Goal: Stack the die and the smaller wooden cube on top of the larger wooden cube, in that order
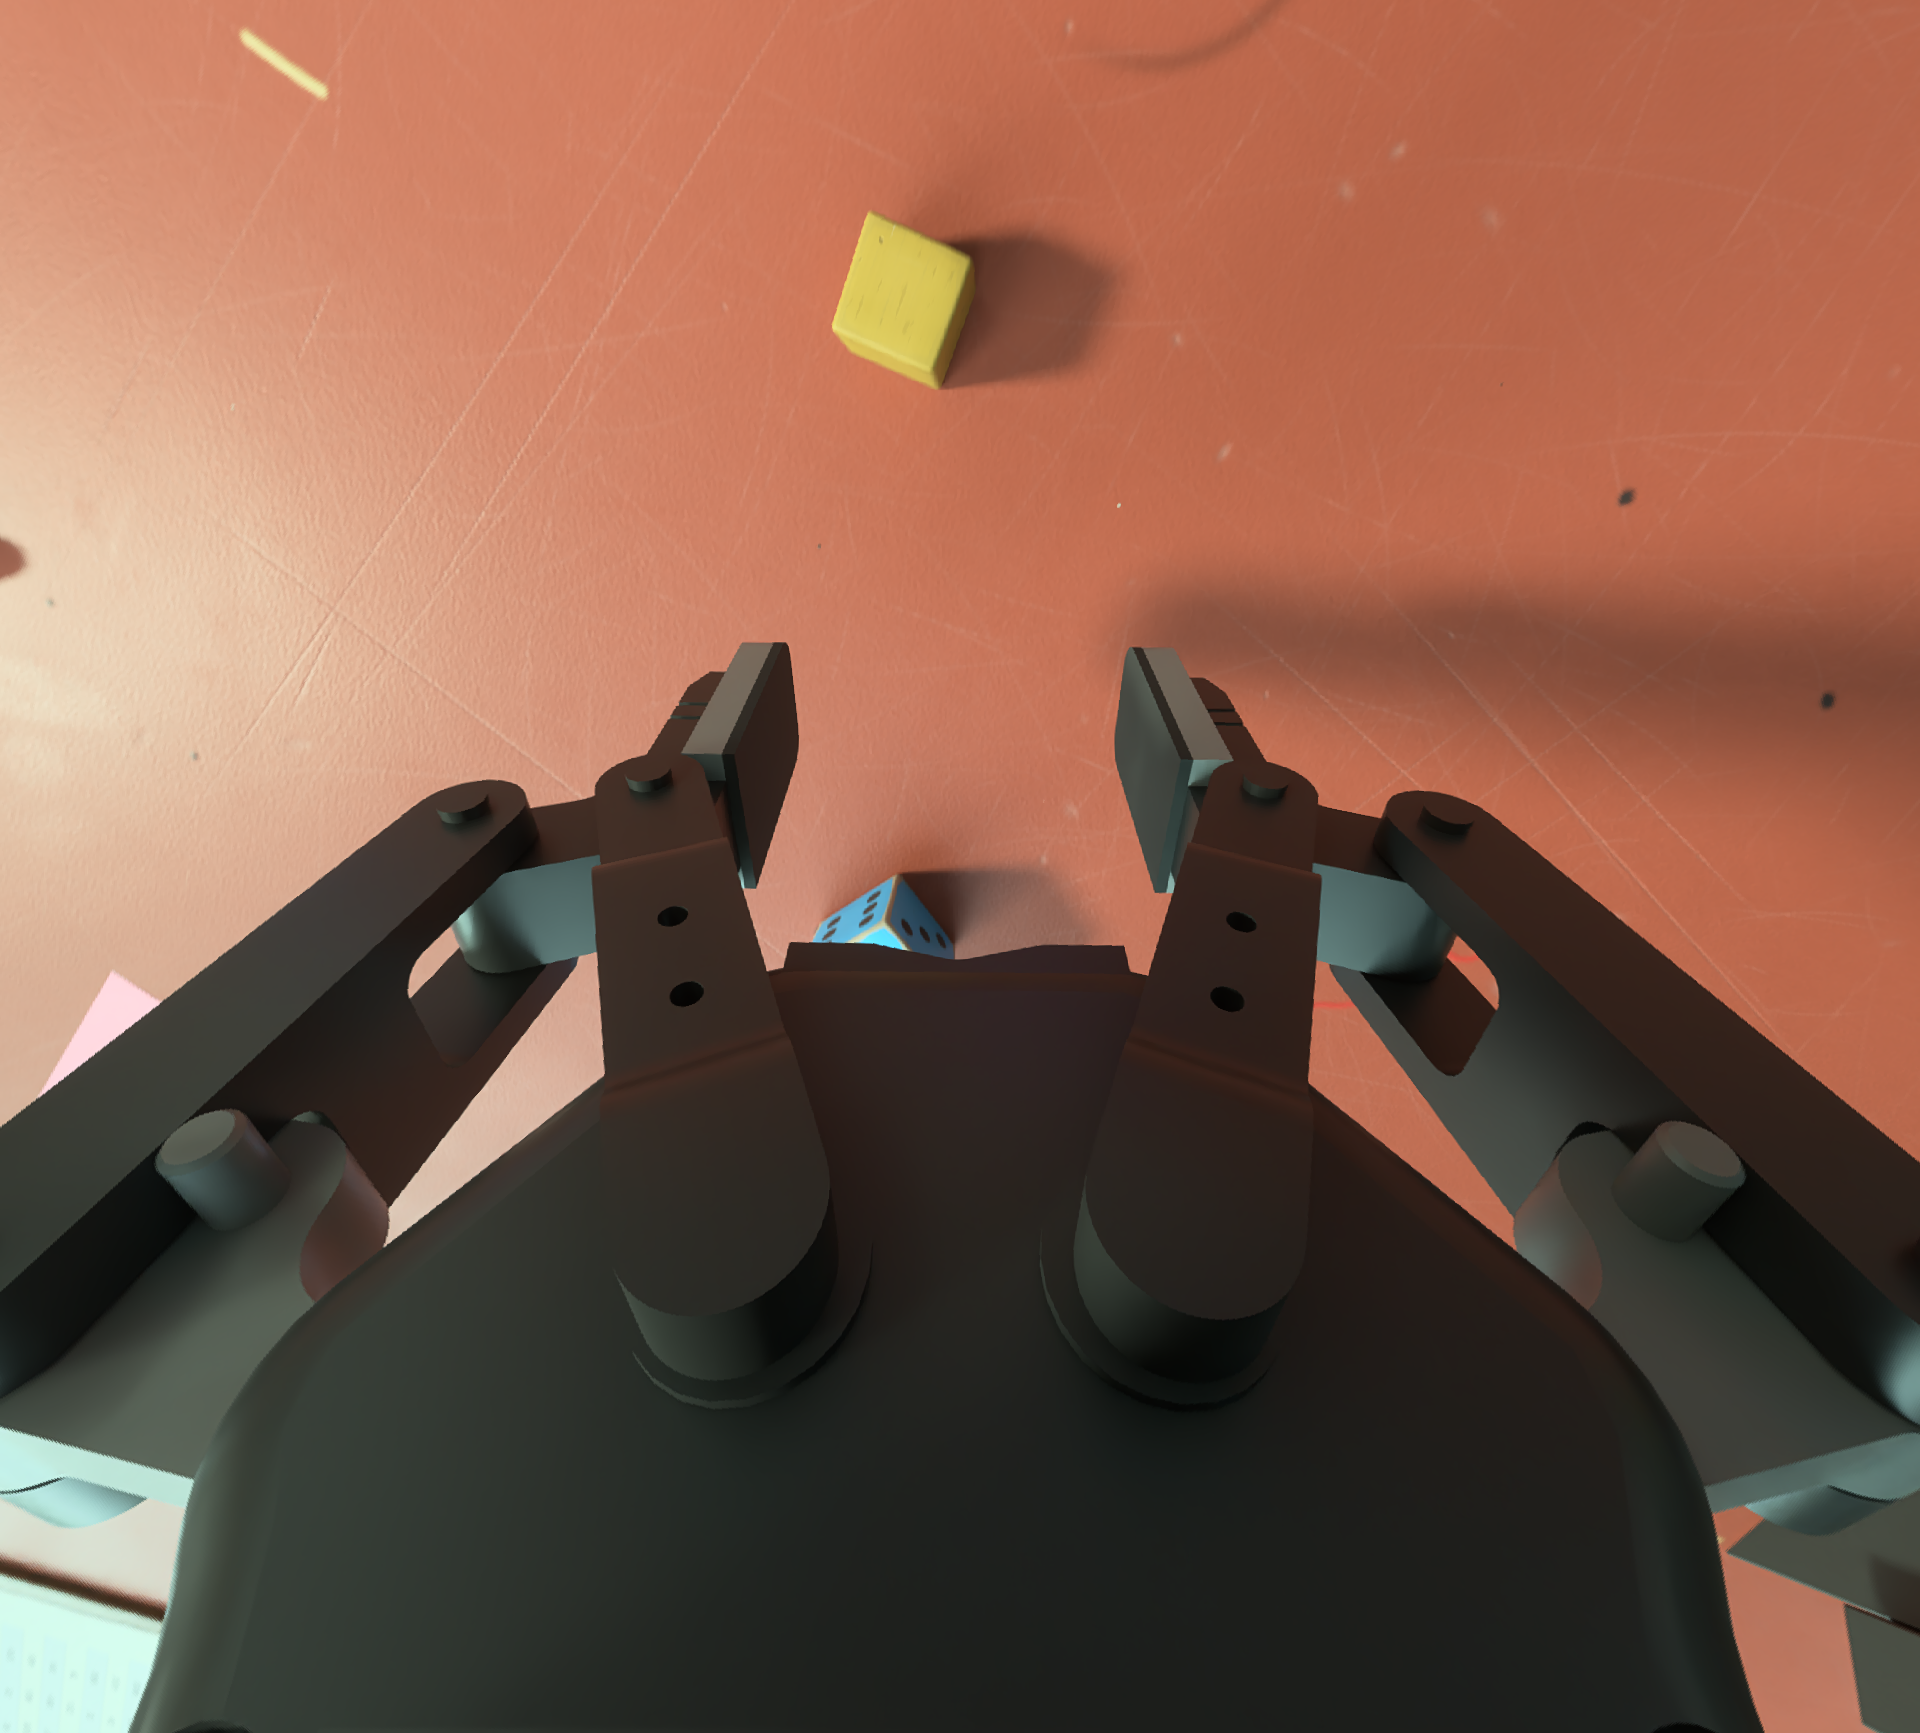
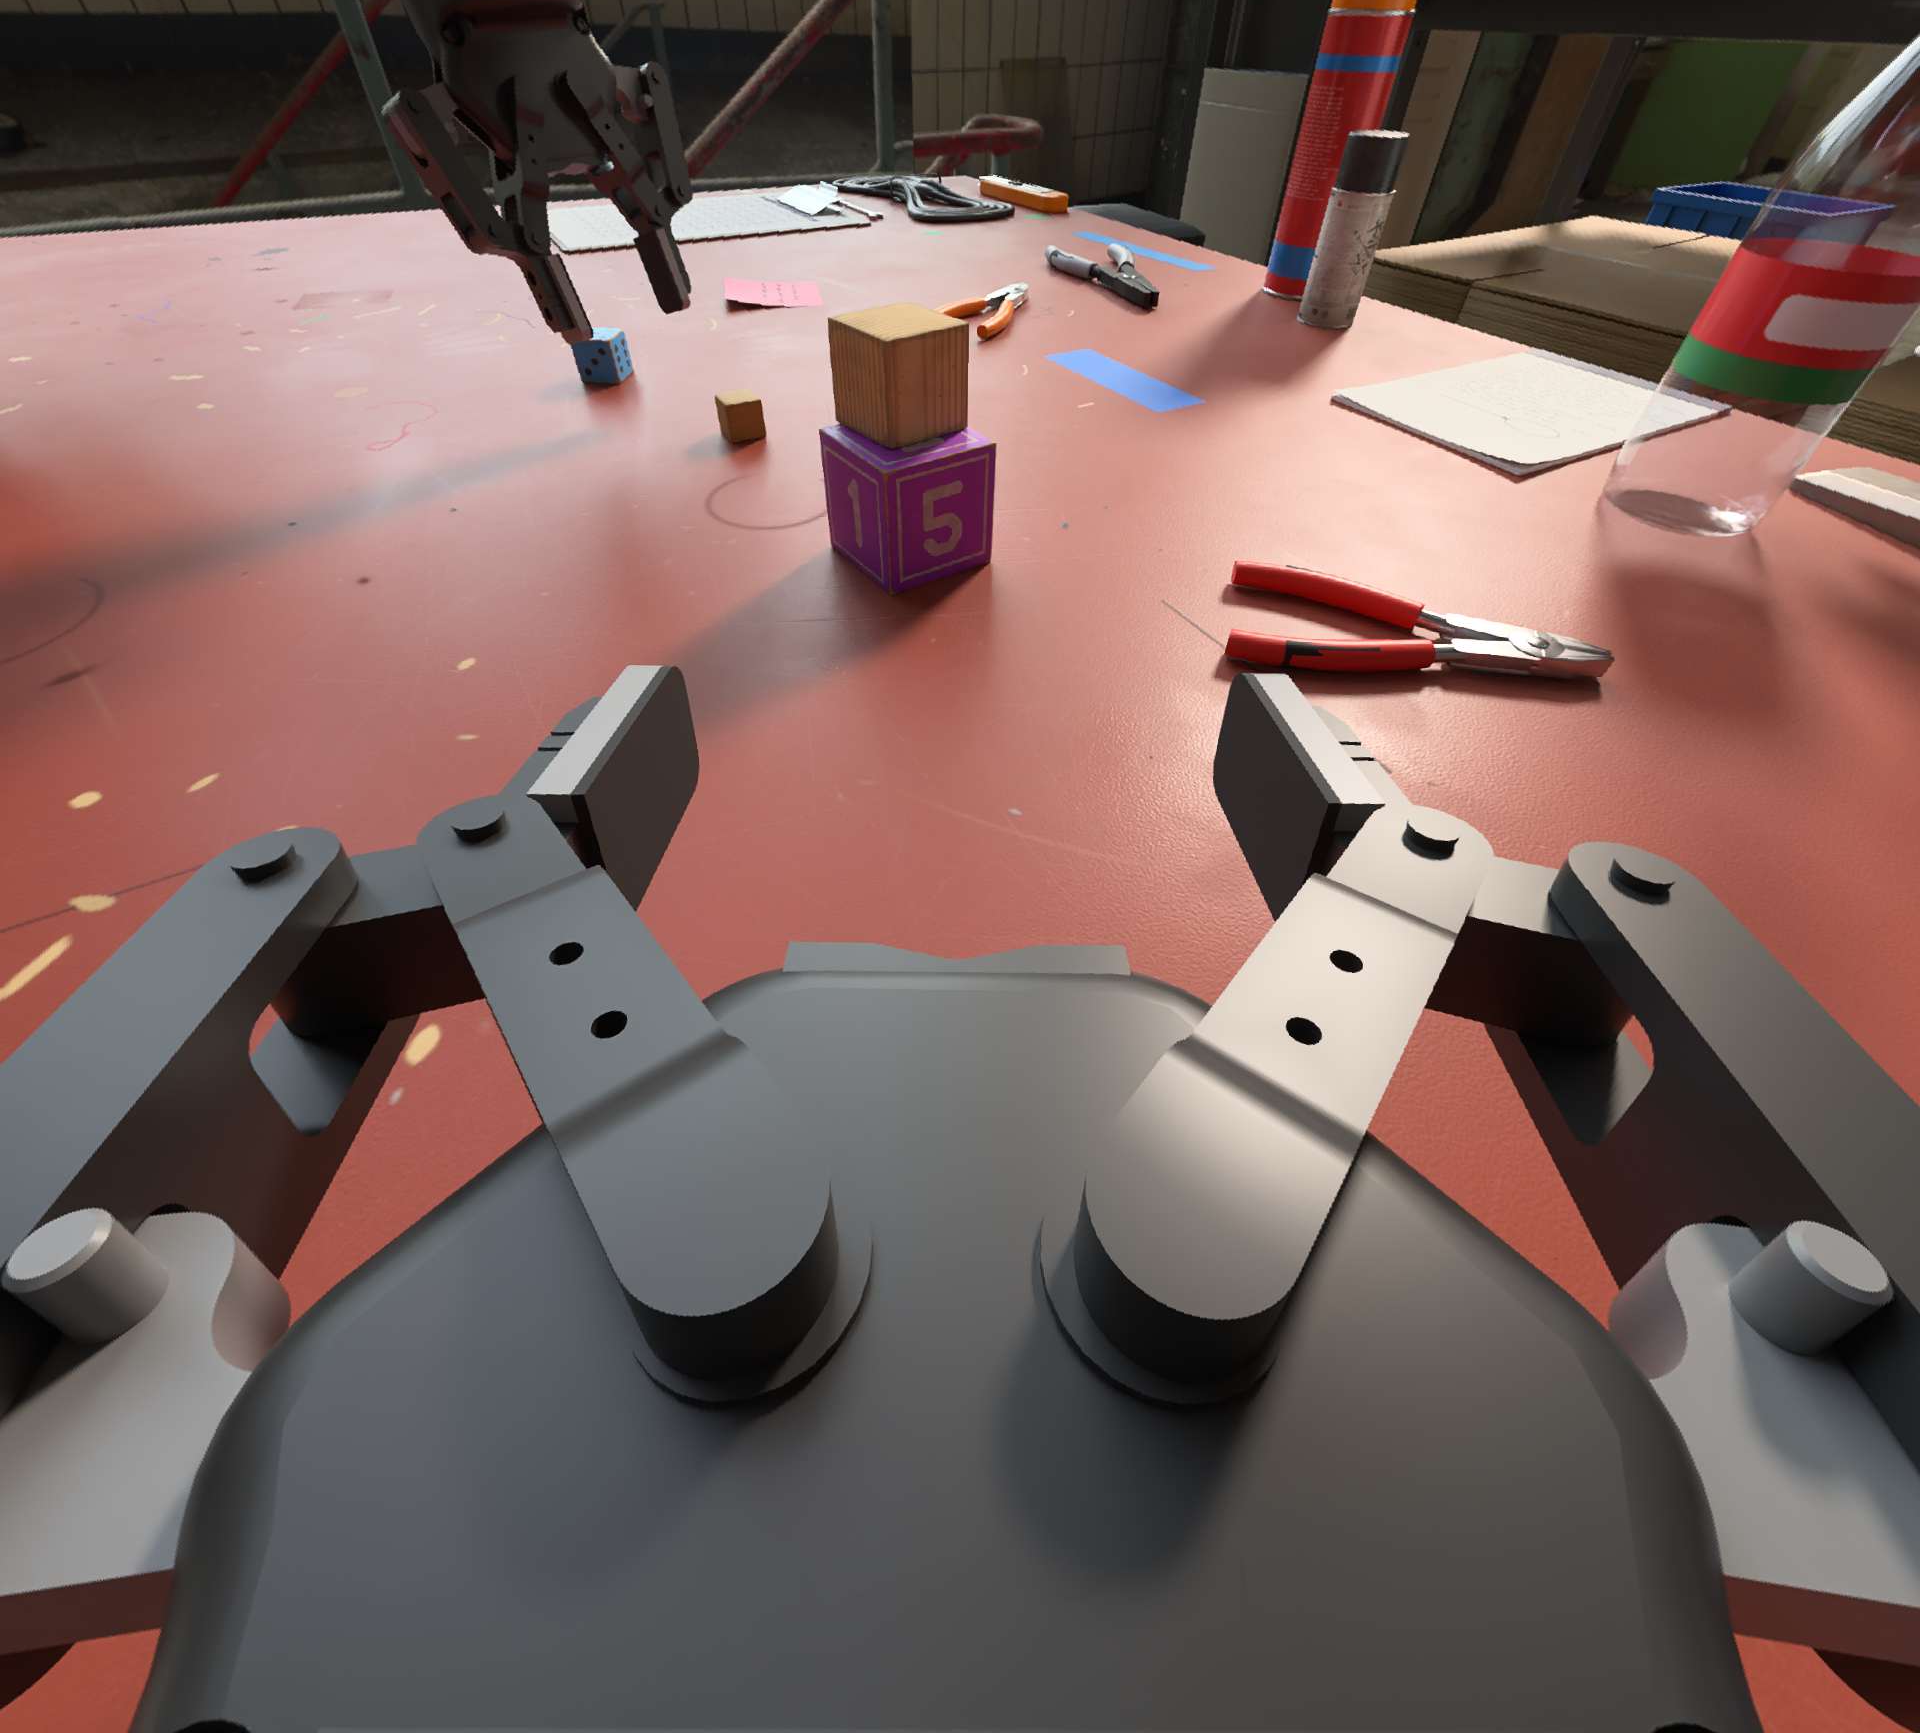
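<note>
Blue die (image 2: 604,356) rests on the red table (image 2: 312,603), unlifted, at 11 o'clock from the larger wooden cube (image 2: 899,374), which sits atop a purple numbered block (image 2: 907,507). Smaller wooden cube (image 2: 741,417) lies between them, apart from both. Left gripper (image 2: 616,299) hovers at the die, jaws spread, empty. Right gripper (image 2: 956,774) likewise spread, idle. Judgement: both stacking steps remain.
</note>
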You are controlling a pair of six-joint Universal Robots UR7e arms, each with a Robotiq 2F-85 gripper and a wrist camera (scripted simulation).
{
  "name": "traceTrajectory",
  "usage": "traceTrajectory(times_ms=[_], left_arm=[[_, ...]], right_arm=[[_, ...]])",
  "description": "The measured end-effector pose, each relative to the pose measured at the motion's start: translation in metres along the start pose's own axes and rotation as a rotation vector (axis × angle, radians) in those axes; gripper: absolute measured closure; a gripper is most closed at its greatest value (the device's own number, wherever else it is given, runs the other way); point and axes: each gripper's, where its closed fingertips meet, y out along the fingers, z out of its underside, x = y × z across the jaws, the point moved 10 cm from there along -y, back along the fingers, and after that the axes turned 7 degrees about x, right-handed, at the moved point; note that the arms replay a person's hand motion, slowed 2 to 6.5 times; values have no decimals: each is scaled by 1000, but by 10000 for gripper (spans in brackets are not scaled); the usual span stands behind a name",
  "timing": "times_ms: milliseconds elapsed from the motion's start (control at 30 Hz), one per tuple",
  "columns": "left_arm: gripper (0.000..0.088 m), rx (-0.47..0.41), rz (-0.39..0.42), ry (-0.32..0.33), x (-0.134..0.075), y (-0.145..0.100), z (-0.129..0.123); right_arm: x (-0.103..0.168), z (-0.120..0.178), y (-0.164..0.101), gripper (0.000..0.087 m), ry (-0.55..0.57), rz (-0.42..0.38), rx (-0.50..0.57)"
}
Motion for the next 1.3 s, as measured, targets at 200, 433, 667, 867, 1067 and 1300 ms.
traceTrajectory(times_ms=[200, 433, 667, 867, 1067, 1300], left_arm=[[330, 41, -61, -56, -8, -7, 21], [341, 68, -147, -128, -18, -12, 39], [370, 83, -238, -262, -25, -13, 52], [399, 37, -259, -393, -26, -10, 59], [426, -21, -272, -486, -26, -6, 66], [426, -71, -258, -547, -26, 2, 74]], right_arm=[[0, 0, 0, 20, -1, 1, 0], [0, 0, 0, 20, -3, 3, -1], [0, 0, 0, 20, -4, 5, -1], [1, 0, 0, 20, -5, 6, -1], [0, 0, -1, 20, -4, 8, -6], [0, 0, -1, 20, -2, 6, -9]])
